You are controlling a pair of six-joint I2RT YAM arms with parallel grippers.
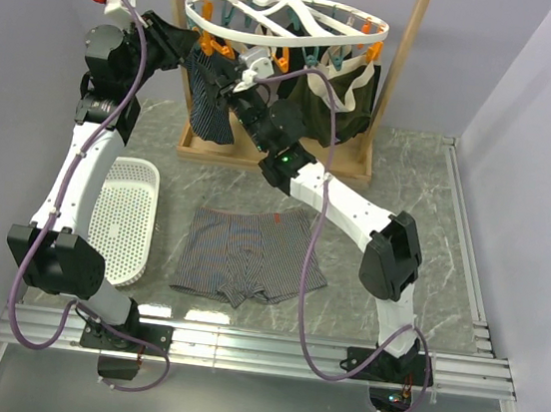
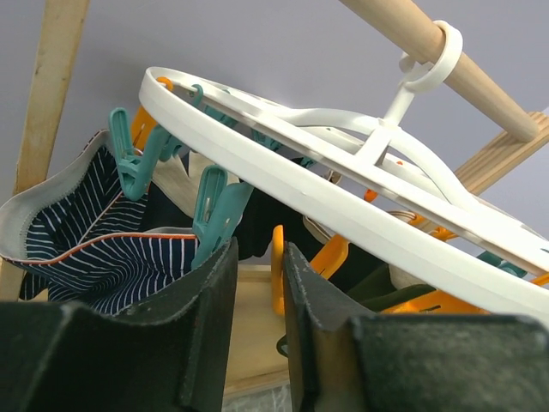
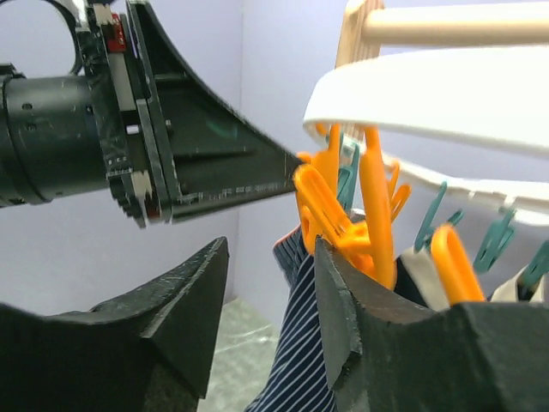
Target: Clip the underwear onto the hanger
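The underwear (image 1: 248,253), dark grey with fine stripes, lies flat on the table, untouched. The hanger (image 1: 283,18), a white oval ring with orange and teal clips, hangs from the wooden frame; its ring (image 2: 343,202) crosses the left wrist view. Both grippers are raised to its left rim. My left gripper (image 1: 203,44) (image 2: 260,253) stands narrowly open, and an orange clip (image 2: 277,266) shows in the gap beside its right finger. My right gripper (image 1: 244,70) (image 3: 270,249) is open with the edge of the navy striped garment showing between its fingers. A bunch of orange clips (image 3: 334,215) rests at its right fingertip.
A dark navy striped garment (image 1: 212,106) (image 3: 300,352) and a dark olive pair (image 1: 337,98) hang from the hanger. The wooden frame (image 1: 397,75) stands at the back. A white perforated basket (image 1: 125,218) sits on the left of the table.
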